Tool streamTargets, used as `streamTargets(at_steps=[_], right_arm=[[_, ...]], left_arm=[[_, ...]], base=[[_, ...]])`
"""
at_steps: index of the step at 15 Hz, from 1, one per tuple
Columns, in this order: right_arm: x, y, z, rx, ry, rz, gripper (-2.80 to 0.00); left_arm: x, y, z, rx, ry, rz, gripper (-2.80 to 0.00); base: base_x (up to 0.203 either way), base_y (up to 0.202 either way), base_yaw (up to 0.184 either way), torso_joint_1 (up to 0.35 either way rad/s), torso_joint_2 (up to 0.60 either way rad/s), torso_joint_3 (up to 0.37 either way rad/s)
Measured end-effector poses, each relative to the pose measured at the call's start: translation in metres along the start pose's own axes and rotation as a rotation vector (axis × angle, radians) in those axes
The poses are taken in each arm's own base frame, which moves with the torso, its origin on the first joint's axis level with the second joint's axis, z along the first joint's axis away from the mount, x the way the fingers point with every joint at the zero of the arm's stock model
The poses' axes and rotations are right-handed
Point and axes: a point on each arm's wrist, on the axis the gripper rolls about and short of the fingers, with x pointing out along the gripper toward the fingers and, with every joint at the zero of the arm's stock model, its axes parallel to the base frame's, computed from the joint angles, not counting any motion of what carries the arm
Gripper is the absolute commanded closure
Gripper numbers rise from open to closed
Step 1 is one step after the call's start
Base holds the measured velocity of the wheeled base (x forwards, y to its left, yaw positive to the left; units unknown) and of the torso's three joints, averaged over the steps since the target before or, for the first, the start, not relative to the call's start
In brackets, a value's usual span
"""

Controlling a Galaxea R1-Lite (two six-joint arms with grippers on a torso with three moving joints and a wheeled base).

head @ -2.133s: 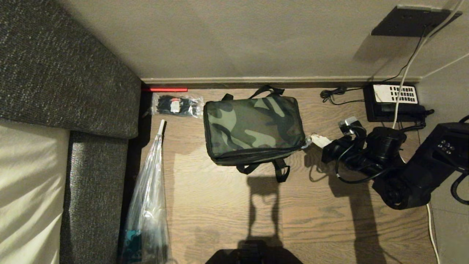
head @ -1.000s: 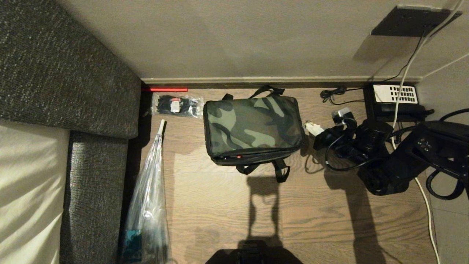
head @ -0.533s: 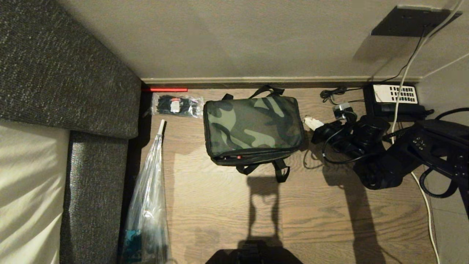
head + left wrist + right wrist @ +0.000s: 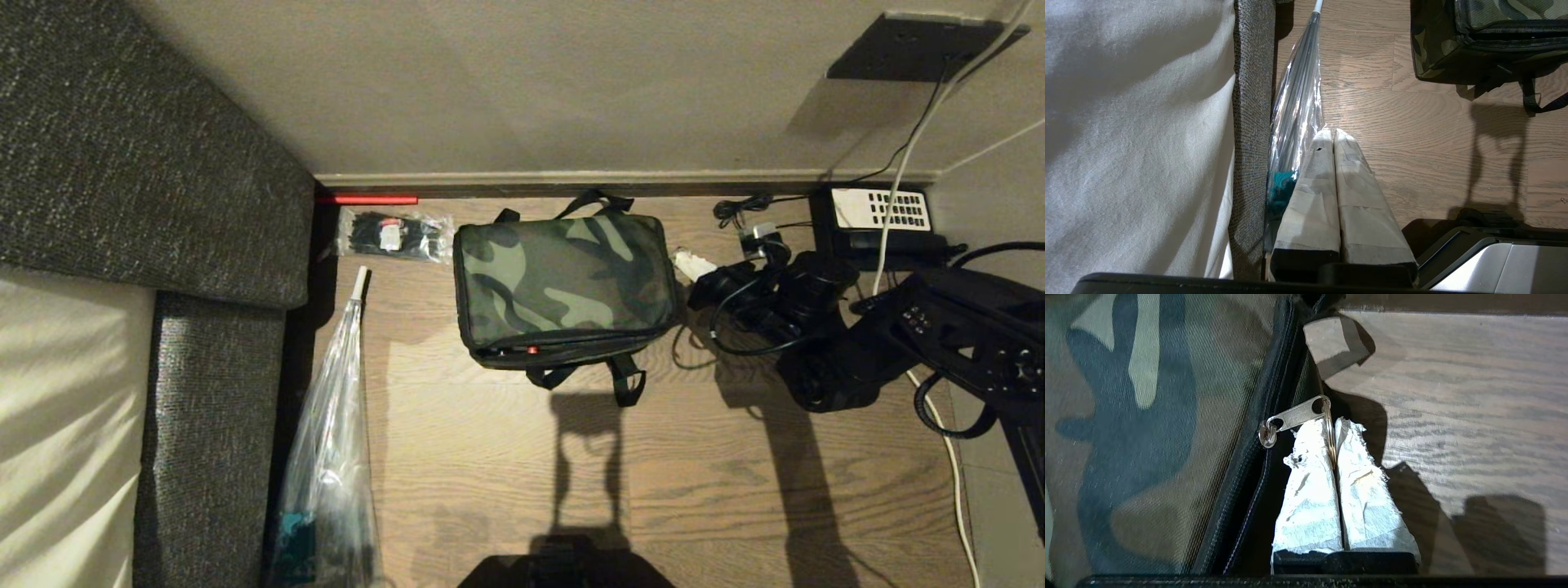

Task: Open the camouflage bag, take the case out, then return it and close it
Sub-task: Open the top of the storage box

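Unzipping step — right gripper (image 4: 1334, 428) has its tape-wrapped fingers pinched together on the silver metal zip-pull ring (image 4: 1331, 433) at the right end of the boxy green-and-black camouflage fabric bag (image 4: 565, 282). To do it well: pull along the zip track, keeping the ring taut. The bag lies immediately beside the jaws. Left gripper (image 4: 1334, 134) is parked, jaws together — well apart from the bag.

Steep overhead head view; close floor-level wrist views, all sharing the camouflage bag (image 4: 565, 282)

Bagged umbrella (image 4: 331, 457), clear packet (image 4: 394, 234), telephone (image 4: 882, 224)
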Motion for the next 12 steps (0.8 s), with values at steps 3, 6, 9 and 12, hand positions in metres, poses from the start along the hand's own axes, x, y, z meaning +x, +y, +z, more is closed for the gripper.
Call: streamTargets(at_steps=[3, 6, 9, 12], right_arm=[[0.006, -0.002, 0.003, 0.036, -0.023, 0.002, 0.00], [0.010, -0.003, 0.005, 0.038, -0.038, 0.003, 0.00], [0.014, -0.005, 0.007, 0.047, -0.057, 0.004, 0.00], [0.019, -0.007, 0.008, 0.055, -0.073, 0.007, 0.00]], left_arm=[[0.000, 0.000, 0.000, 0.000, 0.000, 0.000, 0.00], [0.000, 0.000, 0.000, 0.000, -0.001, 0.001, 0.00], [0.000, 0.000, 0.000, 0.000, 0.000, 0.001, 0.00], [0.000, 0.000, 0.000, 0.000, 0.000, 0.000, 0.00]], base=[[0.000, 0.000, 0.000, 0.000, 0.00, 0.000], [0.000, 0.000, 0.000, 0.000, 0.00, 0.000], [0.000, 0.000, 0.000, 0.000, 0.00, 0.000], [0.000, 0.000, 0.000, 0.000, 0.00, 0.000]])
